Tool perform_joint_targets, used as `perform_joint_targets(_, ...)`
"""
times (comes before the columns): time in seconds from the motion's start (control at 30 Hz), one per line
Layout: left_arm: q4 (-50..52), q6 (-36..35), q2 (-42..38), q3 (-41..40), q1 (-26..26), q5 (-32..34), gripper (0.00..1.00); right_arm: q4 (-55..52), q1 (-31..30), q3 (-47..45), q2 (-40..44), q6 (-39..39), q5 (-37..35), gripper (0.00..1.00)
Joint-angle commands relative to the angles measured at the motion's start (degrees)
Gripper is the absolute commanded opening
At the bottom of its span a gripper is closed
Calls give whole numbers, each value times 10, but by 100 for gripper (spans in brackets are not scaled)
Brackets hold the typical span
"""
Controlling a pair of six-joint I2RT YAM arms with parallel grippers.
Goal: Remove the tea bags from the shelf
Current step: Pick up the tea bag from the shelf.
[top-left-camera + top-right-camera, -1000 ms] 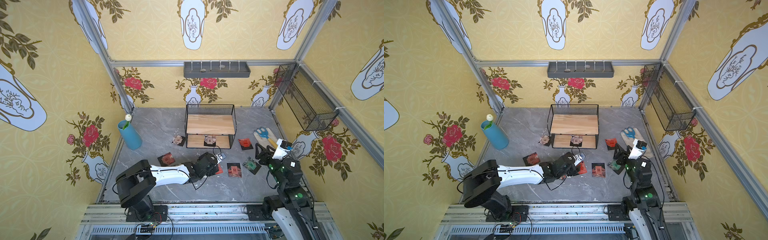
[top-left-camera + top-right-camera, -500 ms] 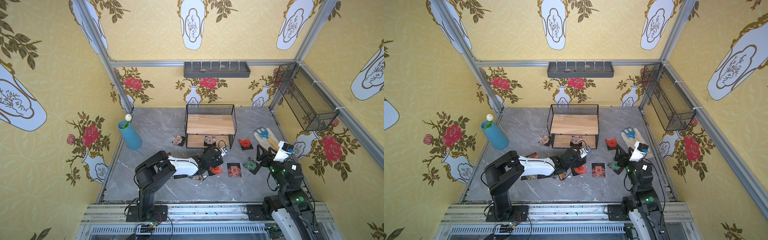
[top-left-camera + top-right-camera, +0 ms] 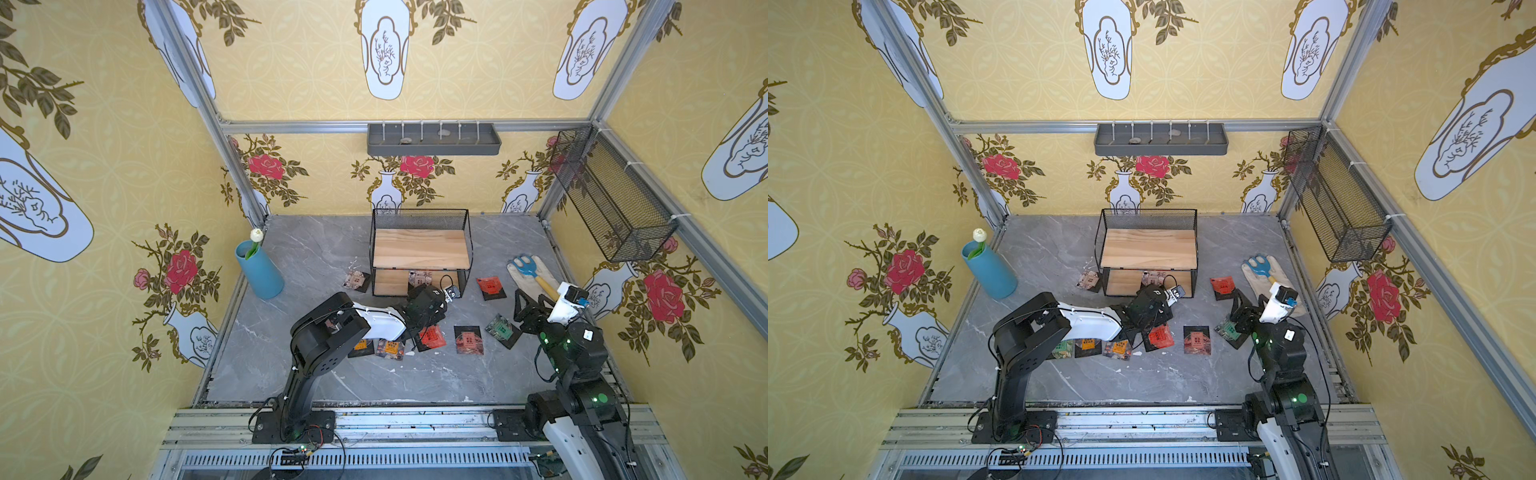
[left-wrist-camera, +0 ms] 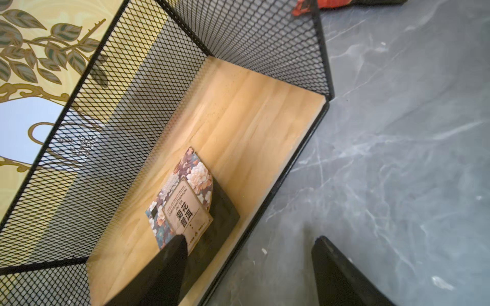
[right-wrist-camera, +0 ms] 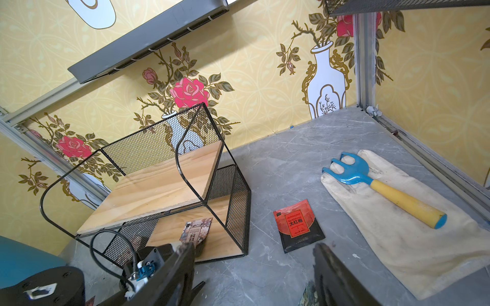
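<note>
- The shelf (image 3: 420, 249) stood at the back centre of the table (image 3: 291, 374). Its upper board was bare in both top views.
- One floral tea bag (image 4: 185, 201) lay flat on the lower board, close to the front wire. No other bag showed on the shelf.
- Off the shelf, on the table: a beige tea bag (image 3: 356, 280) just beside the shelf's left end and a red tea bag (image 3: 490, 287) off its right end.
- Nearer the arms lay a loose row: orange tea bags (image 3: 390, 348), a second red tea bag (image 3: 432, 336), a dark red tea bag (image 3: 468, 340) and a green tea bag (image 3: 500, 328).
- Judged nearly done: only the floral bag appeared left to take out.
- The left arm reached low and forward, its wrist at the mouth of the lower tier.
- The left gripper (image 4: 252, 238) had its jaws spread wide and held nothing. One finger (image 4: 169, 265) overlapped the bag's near corner, while the other sat outside the front wire, over the table.
- The right arm was folded near its base, aimed toward the shelf. The right gripper (image 5: 254, 246) hung above the table near the green bag, jaws apart and empty.
</note>
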State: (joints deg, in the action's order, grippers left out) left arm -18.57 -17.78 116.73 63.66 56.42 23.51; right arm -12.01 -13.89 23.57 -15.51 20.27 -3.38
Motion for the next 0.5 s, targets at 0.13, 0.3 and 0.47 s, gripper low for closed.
perform_joint_targets(0.13,19,-15,31,28,-5,42,82,8,0,-2,5,-5,-11,74)
perform_joint_targets(0.3,50,-4,45,44,-12,22,81,7,0,-3,6,-4,-15,74)
perform_joint_targets(0.47,82,13,54,56,-17,-4,81,4,0,-2,9,-4,-18,74)
